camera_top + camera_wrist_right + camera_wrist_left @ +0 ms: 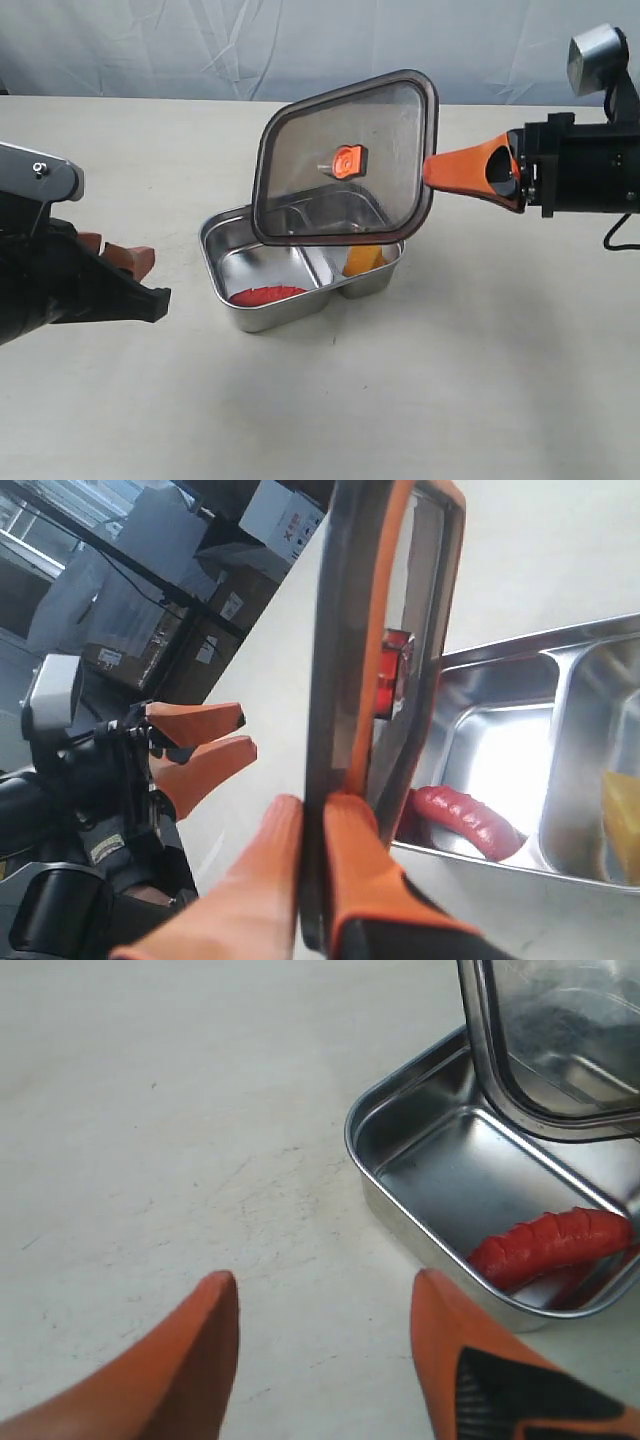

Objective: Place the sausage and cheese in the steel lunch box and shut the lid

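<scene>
The steel lunch box (215, 250) sits mid-table. The red sausage (266, 294) lies in its larger compartment, also seen in the left wrist view (550, 1245) and the right wrist view (465, 818). The yellow-orange cheese (362, 259) rests in the smaller compartment. The dark see-through lid (345, 160), with its orange valve tab (347, 161), hangs tilted on edge above the box. My right gripper (432, 170) is shut on the lid's right rim (320, 810). My left gripper (325, 1295) is open and empty, low over the table to the left of the box.
A pale tabletop (480, 380) spreads around the box. A light cloth backdrop (150, 50) runs behind the table. In the right wrist view, cardboard boxes (200, 630) and shelving stand beyond the table's edge.
</scene>
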Robot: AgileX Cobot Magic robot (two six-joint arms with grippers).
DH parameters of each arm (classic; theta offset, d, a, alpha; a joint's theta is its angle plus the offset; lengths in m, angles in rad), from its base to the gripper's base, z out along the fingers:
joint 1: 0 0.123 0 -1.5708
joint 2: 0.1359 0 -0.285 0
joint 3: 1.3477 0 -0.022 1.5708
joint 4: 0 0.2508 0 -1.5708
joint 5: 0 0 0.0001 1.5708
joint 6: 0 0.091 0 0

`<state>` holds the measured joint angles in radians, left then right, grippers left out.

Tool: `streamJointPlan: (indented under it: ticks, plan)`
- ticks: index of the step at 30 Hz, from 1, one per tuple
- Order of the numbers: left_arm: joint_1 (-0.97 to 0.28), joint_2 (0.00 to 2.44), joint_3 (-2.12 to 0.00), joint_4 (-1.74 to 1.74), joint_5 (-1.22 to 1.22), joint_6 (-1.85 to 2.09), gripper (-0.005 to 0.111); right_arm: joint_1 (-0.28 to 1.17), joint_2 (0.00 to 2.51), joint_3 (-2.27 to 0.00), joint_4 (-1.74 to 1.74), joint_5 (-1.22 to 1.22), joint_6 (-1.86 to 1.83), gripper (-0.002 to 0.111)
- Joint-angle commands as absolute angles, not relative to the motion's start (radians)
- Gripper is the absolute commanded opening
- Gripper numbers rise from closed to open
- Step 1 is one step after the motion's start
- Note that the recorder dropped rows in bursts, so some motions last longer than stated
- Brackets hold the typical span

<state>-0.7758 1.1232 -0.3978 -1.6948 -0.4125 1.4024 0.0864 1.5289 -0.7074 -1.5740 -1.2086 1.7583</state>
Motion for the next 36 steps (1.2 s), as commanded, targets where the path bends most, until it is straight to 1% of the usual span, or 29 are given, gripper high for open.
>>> streamJointPlan:
  ticks: [1, 8, 14, 24, 31, 36]
  plan:
    - [-0.771, 1.116, -0.396, -1.685, -0.421, 1.395, 0.05, 0.08, 1.57, -0.758, -1.568, -1.221, 1.82, -0.001]
    - [-0.771, 1.116, -0.396, -1.685, -0.421, 1.395, 0.05, 0.071, 1.67, -0.861, -1.614, -1.221, 1.942, -0.001]
    - [-0.771, 1.116, -0.396, -1.685, -0.421, 1.395, 0.05, 0.07, 1.684, -0.939, -1.649, -1.221, 2.001, -0.001]
    - [-0.771, 1.116, -0.396, -1.685, -0.423, 1.395, 0.05, 0.073, 1.632, -0.942, -1.695, -1.221, 1.961, -0.001]
    - [-0.771, 1.116, -0.4, -1.681, -0.411, 1.379, 0.05, 0.131, 1.591, -0.924, -1.74, -1.221, 2.015, -0.001]
    - [-0.771, 1.116, -0.429, -1.519, -0.333, 1.368, 0.05, 0.141, 1.591, -0.862, -1.662, -1.221, 1.99, -0.001]
